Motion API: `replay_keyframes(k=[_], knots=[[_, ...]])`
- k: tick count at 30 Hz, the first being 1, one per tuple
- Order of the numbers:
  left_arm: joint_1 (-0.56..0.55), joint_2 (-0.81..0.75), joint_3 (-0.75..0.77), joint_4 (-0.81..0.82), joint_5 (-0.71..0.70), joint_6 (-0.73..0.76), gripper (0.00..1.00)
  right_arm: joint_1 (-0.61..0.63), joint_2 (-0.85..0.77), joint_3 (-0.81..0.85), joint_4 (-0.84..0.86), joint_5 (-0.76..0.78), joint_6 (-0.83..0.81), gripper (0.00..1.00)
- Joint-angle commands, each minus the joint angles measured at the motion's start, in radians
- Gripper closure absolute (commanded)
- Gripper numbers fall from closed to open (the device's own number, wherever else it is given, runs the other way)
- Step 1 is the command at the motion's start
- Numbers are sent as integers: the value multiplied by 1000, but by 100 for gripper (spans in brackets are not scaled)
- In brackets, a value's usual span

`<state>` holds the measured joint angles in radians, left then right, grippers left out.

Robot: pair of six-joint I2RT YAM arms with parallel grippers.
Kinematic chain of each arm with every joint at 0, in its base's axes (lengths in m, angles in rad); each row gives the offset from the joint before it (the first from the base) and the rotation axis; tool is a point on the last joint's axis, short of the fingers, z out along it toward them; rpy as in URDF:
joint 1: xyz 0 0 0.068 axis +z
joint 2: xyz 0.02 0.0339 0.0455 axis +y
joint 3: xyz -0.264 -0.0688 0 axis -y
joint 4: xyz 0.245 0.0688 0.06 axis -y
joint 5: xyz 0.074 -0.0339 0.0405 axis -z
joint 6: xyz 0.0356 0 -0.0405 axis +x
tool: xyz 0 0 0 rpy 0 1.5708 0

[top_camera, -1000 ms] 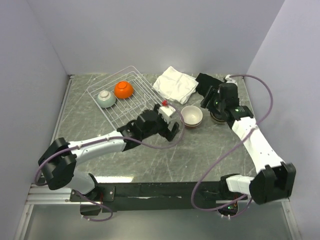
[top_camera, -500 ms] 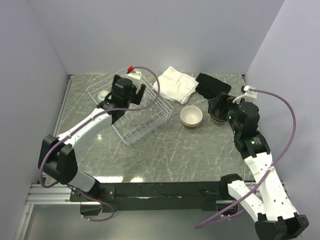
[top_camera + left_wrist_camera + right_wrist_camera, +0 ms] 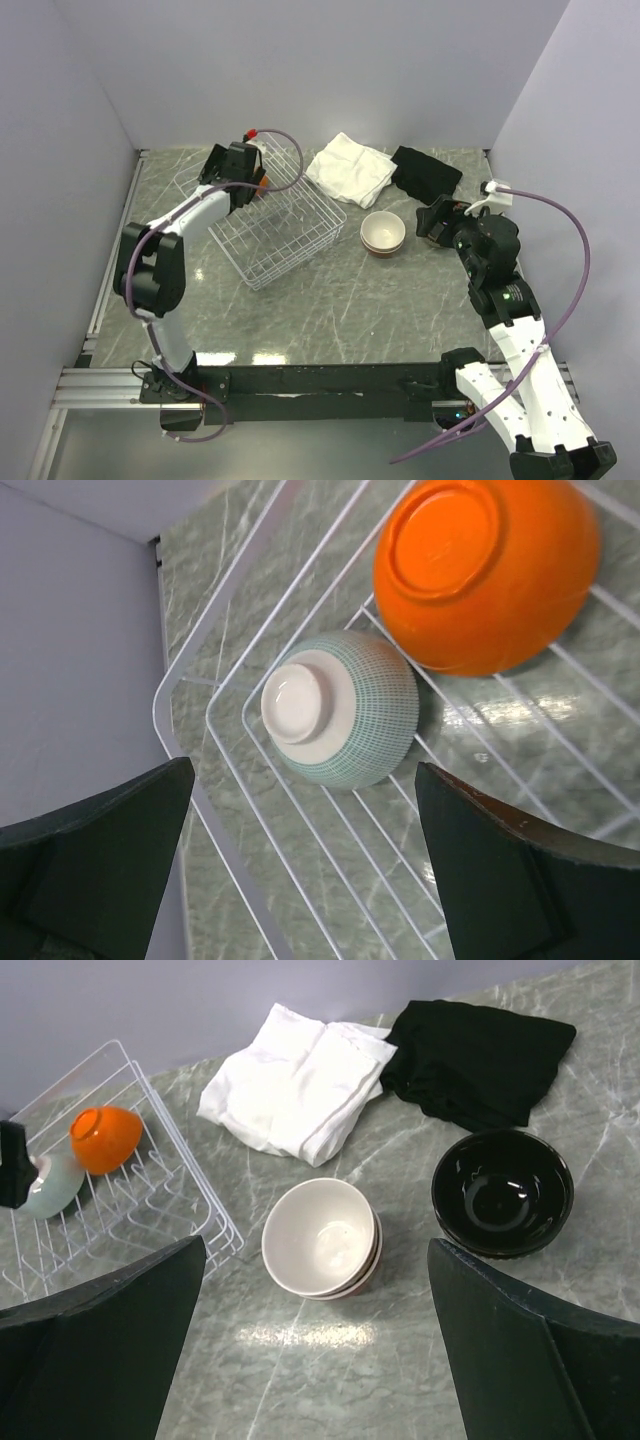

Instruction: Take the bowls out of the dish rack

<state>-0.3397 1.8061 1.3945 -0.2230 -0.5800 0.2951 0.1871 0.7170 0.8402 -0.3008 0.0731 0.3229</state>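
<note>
Green marbled table (image 3: 380, 300) between lilac walls (image 3: 300, 70). Found the orange bowl (image 3: 485, 570) and the pale blue-green bowl (image 3: 345, 710) upside down in the dish rack's (image 3: 285, 245) far corner. Saw the left gripper (image 3: 300, 870) poised over them, jaws wide, nothing held. Saw the right gripper (image 3: 315, 1345) equally wide and empty above the cream stack (image 3: 322, 1237) and dark bowl (image 3: 502, 1192) on the table.

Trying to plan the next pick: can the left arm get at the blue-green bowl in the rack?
Probably yes. The open left gripper hangs right over the blue-green bowl, upside down in the dish rack; nothing covers it, though the orange bowl crowds one side.
</note>
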Motion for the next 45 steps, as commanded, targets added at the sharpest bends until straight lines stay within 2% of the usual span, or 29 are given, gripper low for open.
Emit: replay_keyframes(k=[1,15,35,45], knots=[[36,70,110,-53,-23,62,1,-6,-22,-20,14,-27,-27,0],[50,283,270,-180,-7,-16,1,-6,-7,-32,5,-56,-77,0],[42,418,305,-139,-172,-22,1,-6,13,-53,17,-68,-87,0],[27,432,287,-89,-262,-14,1,-6,18,-53,17,-68,-91,0]])
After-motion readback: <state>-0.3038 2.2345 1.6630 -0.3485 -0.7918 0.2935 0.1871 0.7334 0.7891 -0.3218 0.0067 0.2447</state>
